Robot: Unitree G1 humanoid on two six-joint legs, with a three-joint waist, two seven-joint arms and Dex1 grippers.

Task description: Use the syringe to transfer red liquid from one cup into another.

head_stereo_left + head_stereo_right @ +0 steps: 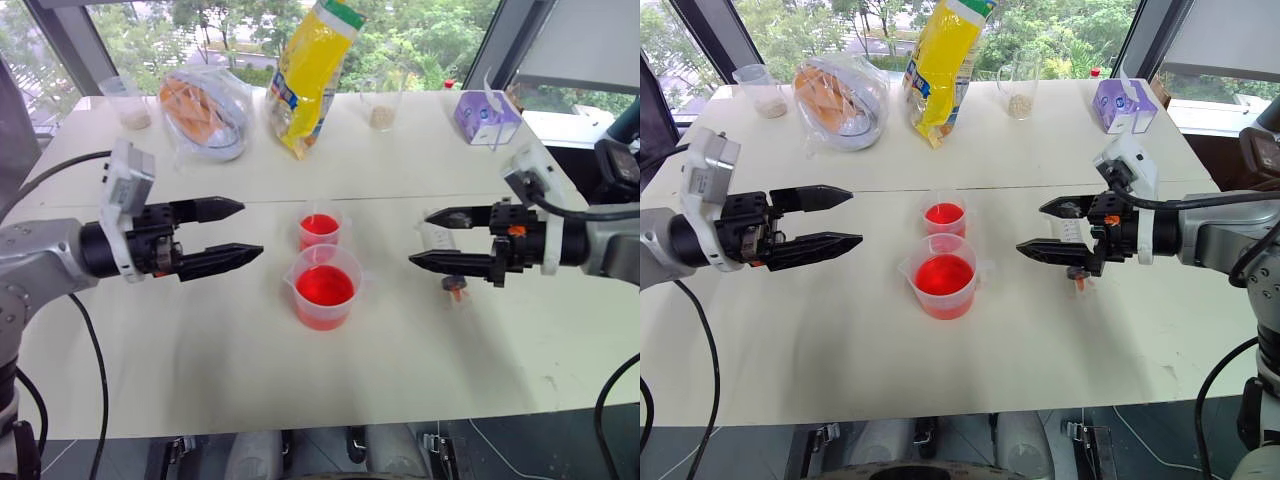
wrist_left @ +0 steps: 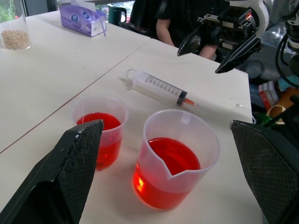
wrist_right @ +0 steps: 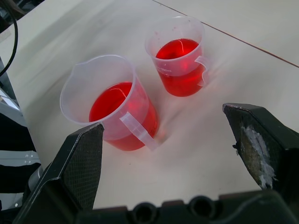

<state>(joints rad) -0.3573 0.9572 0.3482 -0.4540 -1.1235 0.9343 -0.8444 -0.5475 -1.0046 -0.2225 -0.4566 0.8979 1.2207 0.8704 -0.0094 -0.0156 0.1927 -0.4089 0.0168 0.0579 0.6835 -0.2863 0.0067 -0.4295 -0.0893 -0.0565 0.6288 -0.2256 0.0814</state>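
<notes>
Both pincers hang open above the counter [image 1: 200, 380]: left pincer [image 1: 228, 232], right pincer [image 1: 432, 240]. The syringe [image 2: 161, 88] lies flat under the right one, beside the beaker [image 1: 323, 287] and small cup [image 1: 320, 228].

My right gripper [image 1: 433, 239] covers most of the syringe [image 1: 455, 289] from the head cameras; its barrel markings are unreadable. Purple box [image 1: 486, 117] print too small.

I can't read any text; the syringe [image 2: 161, 88] carries printed graduation marks, the yellow bag [image 1: 312, 70] print, both illegible.
</notes>
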